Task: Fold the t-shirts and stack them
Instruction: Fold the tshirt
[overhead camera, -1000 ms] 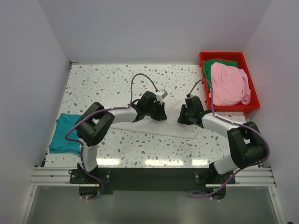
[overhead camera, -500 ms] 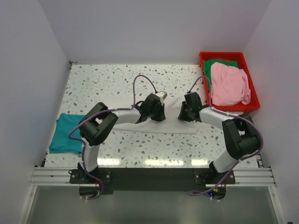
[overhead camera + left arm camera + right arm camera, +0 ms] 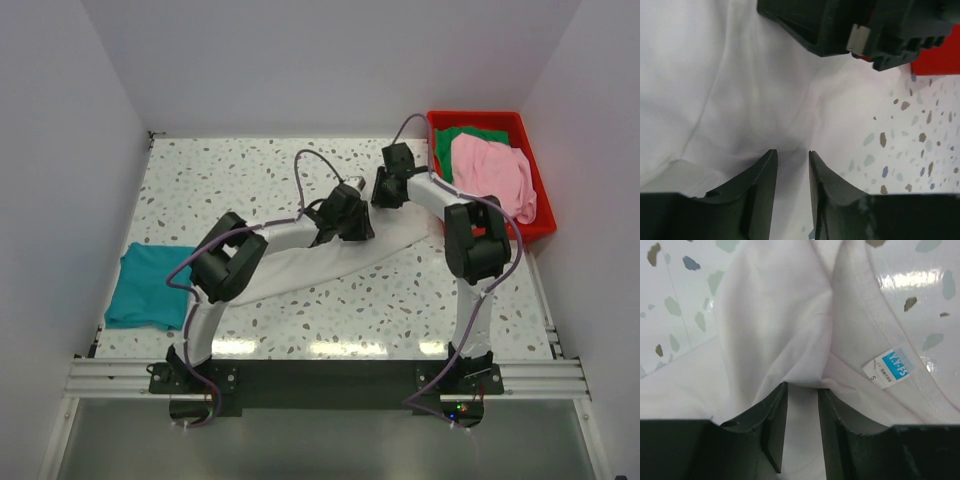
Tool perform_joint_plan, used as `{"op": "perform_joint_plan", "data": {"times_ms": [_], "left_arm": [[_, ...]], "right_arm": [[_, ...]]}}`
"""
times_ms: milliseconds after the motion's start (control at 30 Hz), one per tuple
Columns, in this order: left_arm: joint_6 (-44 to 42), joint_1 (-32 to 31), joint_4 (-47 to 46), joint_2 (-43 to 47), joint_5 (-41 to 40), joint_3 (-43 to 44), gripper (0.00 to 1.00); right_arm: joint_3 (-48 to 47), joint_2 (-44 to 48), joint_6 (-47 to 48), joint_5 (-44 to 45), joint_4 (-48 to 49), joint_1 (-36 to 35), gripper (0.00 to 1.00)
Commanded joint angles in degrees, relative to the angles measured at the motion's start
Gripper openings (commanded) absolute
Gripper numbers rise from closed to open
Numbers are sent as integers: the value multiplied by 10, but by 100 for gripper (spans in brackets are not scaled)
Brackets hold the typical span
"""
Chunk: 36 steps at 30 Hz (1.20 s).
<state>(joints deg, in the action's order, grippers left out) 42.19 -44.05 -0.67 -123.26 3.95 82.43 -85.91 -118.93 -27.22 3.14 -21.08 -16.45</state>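
Observation:
The off-white t-shirt [image 3: 300,265] lies as a long slanted band across the table's middle. Its neck label [image 3: 888,370] shows in the right wrist view. My left gripper [image 3: 352,218] sits over its far end; the jaws [image 3: 792,152] stand a little apart, open, with smooth cloth under them. Just beyond, my right gripper [image 3: 385,190] is slightly open at a puckered fold of that same t-shirt [image 3: 790,315], bunched at its tips [image 3: 802,386]. A folded teal t-shirt [image 3: 150,285] rests at the table's left edge. The pink t-shirt [image 3: 490,180] and the green t-shirt [image 3: 465,135] lie in the bin.
The red plastic bin [image 3: 445,122] stands at the back right, close to my right arm; its wall [image 3: 940,60] shows in the left wrist view behind the right gripper's black body [image 3: 840,25]. White walls enclose the speckled table [image 3: 220,170] on three sides.
Both grippers moved away from the near edge, the right one swinging toward the bin and pulling the off-white t-shirt into a slanted band. The left jaws have parted.

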Motion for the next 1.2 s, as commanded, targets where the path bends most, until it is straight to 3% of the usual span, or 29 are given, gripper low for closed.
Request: {"op": "perform_joint_plan", "data": {"times_ms": [0, 33, 133, 233, 367, 533, 867, 1167], "left_arm": [[-18, 16, 34, 27, -13, 49, 38], [-23, 24, 32, 51, -17, 38, 43], [-46, 55, 58, 99, -38, 13, 45], [-78, 68, 110, 151, -130, -26, 45], [-90, 69, 165, 212, -210, -104, 40], [-77, 70, 160, 296, -255, -246, 30], [-47, 68, 157, 337, -243, -357, 17], [52, 12, 97, 329, -189, -413, 15]], "right_arm": [[-72, -5, 37, 29, -59, -1, 36], [-86, 0, 39, 31, -64, 0, 38], [-100, 20, 46, 34, -76, 0, 42], [-88, 53, 46, 43, -84, 0, 45], [-26, 102, 24, 47, -69, -3, 45], [64, 134, 7, 26, -30, -3, 43], [146, 129, -10, 44, 1, -11, 39], [21, 20, 8, 41, -19, -3, 36]]}}
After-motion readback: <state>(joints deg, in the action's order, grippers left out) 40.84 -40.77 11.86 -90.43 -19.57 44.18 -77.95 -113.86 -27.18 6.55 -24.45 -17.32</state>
